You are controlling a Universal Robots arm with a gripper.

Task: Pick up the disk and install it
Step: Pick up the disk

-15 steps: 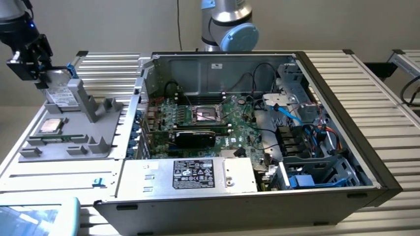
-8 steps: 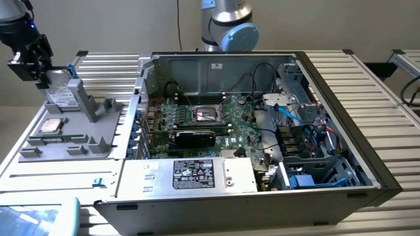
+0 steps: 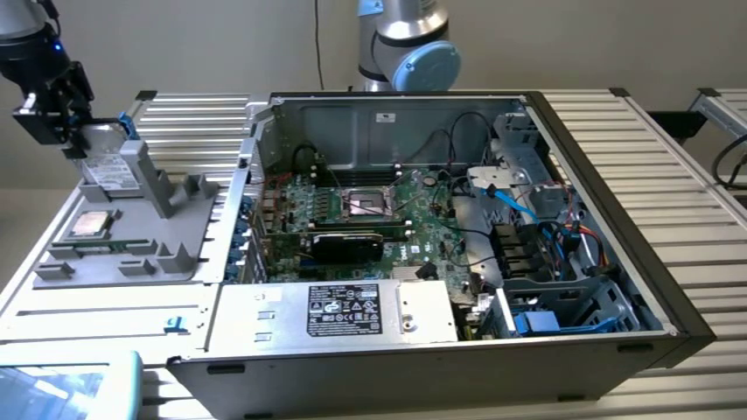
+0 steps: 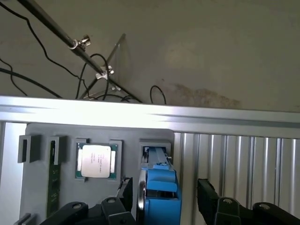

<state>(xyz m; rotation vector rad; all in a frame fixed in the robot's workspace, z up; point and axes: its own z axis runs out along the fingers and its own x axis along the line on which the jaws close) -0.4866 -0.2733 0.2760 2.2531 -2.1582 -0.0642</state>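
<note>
One claw (image 4: 165, 186) wide open, straddling upright disk (image 4: 159, 206).

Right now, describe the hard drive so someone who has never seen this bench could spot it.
Start at the open computer case; the grey tray sits beside it on the exterior view's left. At the tray's far end, under the robot's hand, the flat silver-grey hard drive stands on edge. Unlike the small square chip lying flat, it wears a white label and a blue plastic frame.

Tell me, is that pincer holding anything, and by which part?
Nothing is held: the pincer stands open astride the upright disk, with a gap beside its blue frame.
</note>
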